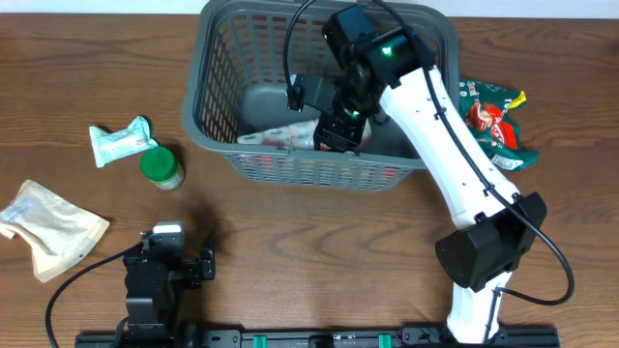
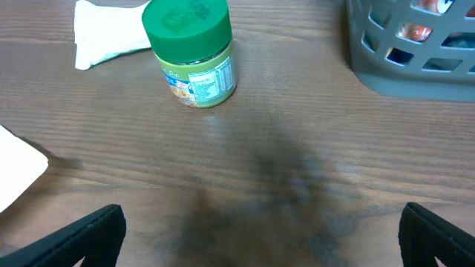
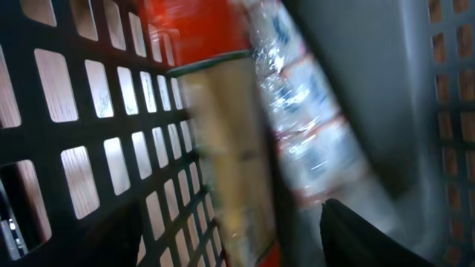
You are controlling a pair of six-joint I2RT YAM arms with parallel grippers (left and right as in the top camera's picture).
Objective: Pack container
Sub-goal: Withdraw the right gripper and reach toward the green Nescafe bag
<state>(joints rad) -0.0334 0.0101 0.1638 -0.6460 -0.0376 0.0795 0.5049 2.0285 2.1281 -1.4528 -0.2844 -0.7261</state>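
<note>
1. We see the container standing at the far middle of the table, a large dark-grey basket with slotted walls and a thick rim.
2. The right arm reaches over the near rim, and the right pincer hangs inside the container, close to the near wall and high over the goods lying there.
3. The right pincer is partly open, but we cannot tell whether its fingers are moving. Its wrist view is blurred and shows only one dark finger clearly at the lower right, and the overhead view hides the tips.
4. Under it in the container lies a clear-wrapped packet with red and white print. The wrist view also shows a red pack and a pale beige item against the lattice wall, too smeared to name.
5. The left pincer is released. Its two fingertips sit wide apart at the lower corners of its wrist view, with nothing but bare table between them.
6. The left arm rests at the near left edge of the table, well apart from the container.
7. A green-lidded jar stands upright just left of the container's near corner.
8. A white and green packet lies just beside the jar, on its far left side.
9. A beige pouch lies flat near the left edge of the table.
10. A red and green snack bag lies on the table to the right of the container.
</note>
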